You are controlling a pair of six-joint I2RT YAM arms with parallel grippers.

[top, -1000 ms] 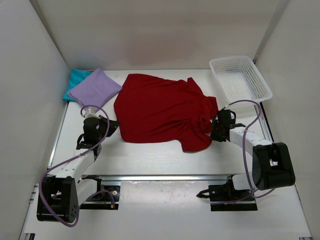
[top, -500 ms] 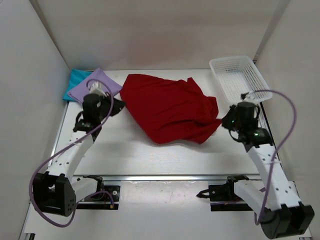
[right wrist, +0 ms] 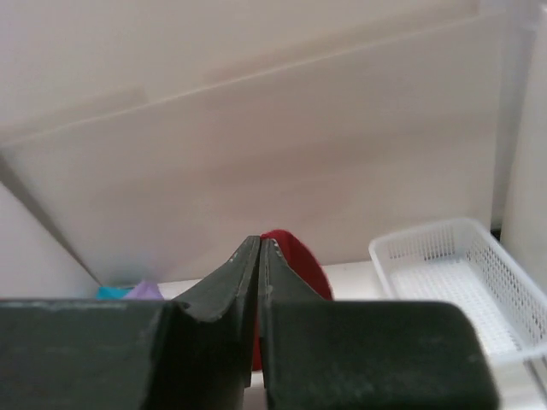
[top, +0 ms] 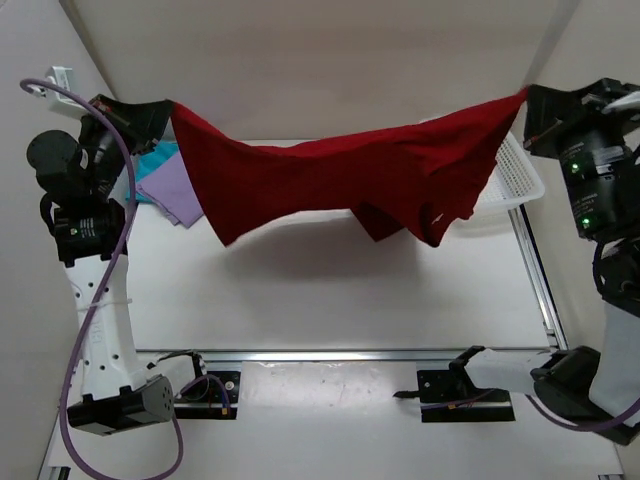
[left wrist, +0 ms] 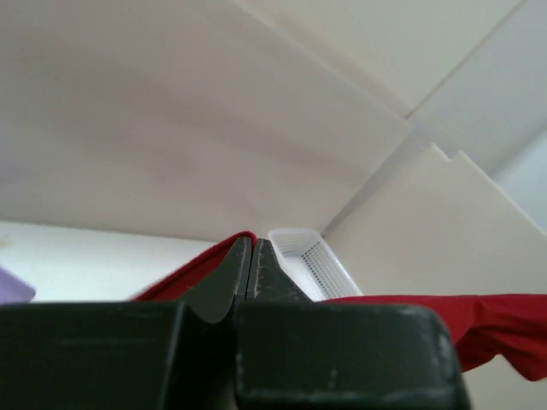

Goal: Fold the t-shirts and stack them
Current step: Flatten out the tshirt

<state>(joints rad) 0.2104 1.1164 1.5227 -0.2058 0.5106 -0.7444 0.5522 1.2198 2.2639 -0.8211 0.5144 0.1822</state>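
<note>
The dark red t-shirt hangs stretched in the air between both raised arms, sagging in the middle above the table. My left gripper is shut on its left end, and red cloth shows beside the closed jaws. My right gripper is shut on the right end, with red cloth bulging past its closed jaws. At the back left lie the folded lavender t-shirt and, under it, the teal t-shirt, both partly hidden by the red shirt.
A white mesh basket stands at the back right, half hidden behind the hanging shirt; it also shows as the basket in the right wrist view. White walls enclose the table on three sides.
Both arms have risen from the table and spread apart, lifting the red shirt off the surface and stretching it between them. The right gripper stayed closed on the cloth during this time.
</note>
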